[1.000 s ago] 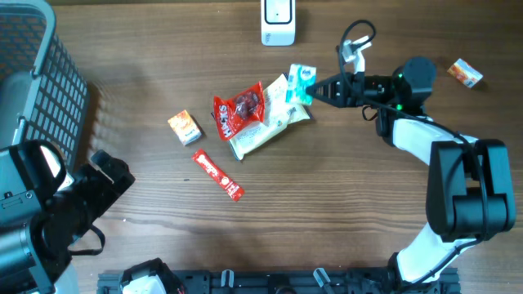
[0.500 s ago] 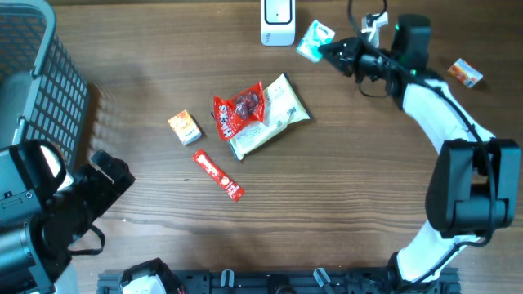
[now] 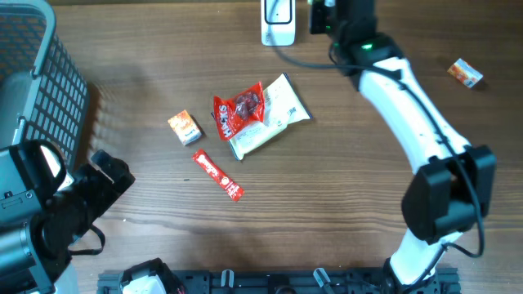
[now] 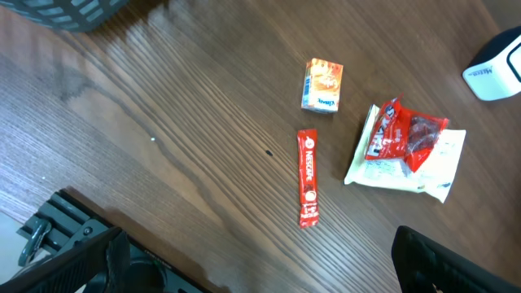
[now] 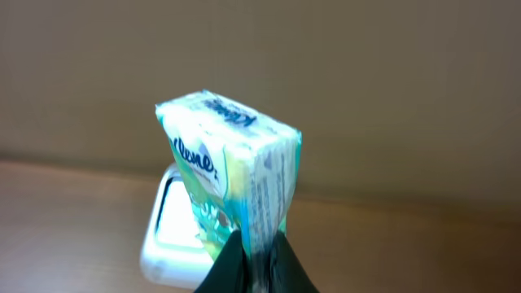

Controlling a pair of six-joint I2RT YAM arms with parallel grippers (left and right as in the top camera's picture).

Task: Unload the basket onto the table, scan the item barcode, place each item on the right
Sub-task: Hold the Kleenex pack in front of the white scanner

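Your right pincer (image 5: 254, 264) grips the tissue pack (image 5: 232, 171) by its lower edge, upright at the centre of the right wrist view with the scanner (image 5: 167, 240) behind it, while your left pincer (image 4: 256, 244) gapes wide above the tabletop (image 4: 163, 122).

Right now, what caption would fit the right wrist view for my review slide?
Right gripper pinches a Kleenex tissue pack by its lower edge, the white scanner behind it.
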